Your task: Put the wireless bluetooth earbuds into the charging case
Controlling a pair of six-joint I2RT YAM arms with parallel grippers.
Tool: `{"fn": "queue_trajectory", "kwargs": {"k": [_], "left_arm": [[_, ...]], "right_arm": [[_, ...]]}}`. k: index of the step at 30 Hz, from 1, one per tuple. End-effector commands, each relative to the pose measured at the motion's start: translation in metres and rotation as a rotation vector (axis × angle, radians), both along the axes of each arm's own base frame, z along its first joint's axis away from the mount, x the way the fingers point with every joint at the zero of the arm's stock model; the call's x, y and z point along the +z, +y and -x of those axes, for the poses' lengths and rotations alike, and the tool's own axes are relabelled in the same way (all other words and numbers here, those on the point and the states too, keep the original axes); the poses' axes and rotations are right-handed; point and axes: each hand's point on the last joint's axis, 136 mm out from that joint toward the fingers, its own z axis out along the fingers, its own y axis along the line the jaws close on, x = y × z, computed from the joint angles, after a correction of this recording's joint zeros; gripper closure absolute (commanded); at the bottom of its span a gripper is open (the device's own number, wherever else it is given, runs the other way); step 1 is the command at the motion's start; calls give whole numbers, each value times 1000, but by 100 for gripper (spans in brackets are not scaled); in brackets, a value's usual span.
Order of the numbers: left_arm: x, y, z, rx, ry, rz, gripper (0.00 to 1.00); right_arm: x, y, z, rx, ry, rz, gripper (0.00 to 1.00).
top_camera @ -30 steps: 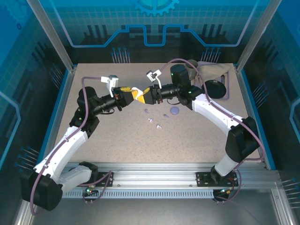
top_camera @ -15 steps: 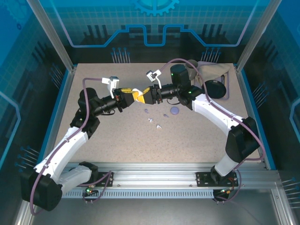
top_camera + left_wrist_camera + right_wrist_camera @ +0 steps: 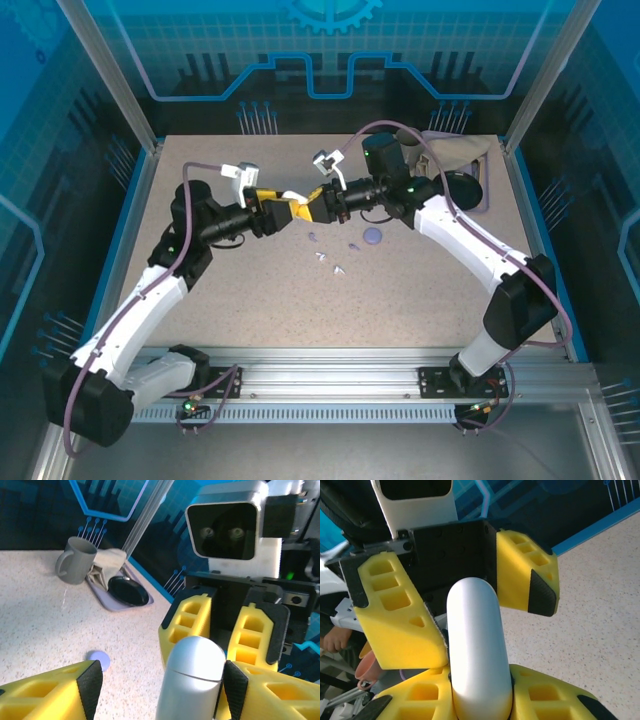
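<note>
The charging case (image 3: 477, 650) is glossy white. The left gripper (image 3: 162, 692) and right gripper (image 3: 223, 642) have yellow fingers with black pads. The table (image 3: 250, 290) is beige, finely speckled. The tiny earbuds (image 3: 322, 257) are white and pale lavender, the disc (image 3: 372, 236) is lavender and the mug (image 3: 77, 560) is grey.

A speckled beige table (image 3: 250, 300) stands inside blue printed walls (image 3: 330, 60), with a metal rail (image 3: 330, 368) at 6 o'clock.
</note>
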Motion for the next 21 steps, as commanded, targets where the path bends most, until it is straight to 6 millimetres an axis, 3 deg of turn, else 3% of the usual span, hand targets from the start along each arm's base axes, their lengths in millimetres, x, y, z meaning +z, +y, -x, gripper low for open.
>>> {"fn": "queue_trajectory", "kwargs": {"k": [1,11,21], "left_arm": [[0,-2,6,-38,51,-56,31],[21,-20,39,-358,79,-30,31],[22,-26,53,-458,54,-53,36]], "right_arm": [[17,-18,7,4,-56,21,86],[23,-43,20,49,-67,43,86],[28,-37,33,117,-59,29,86]]}}
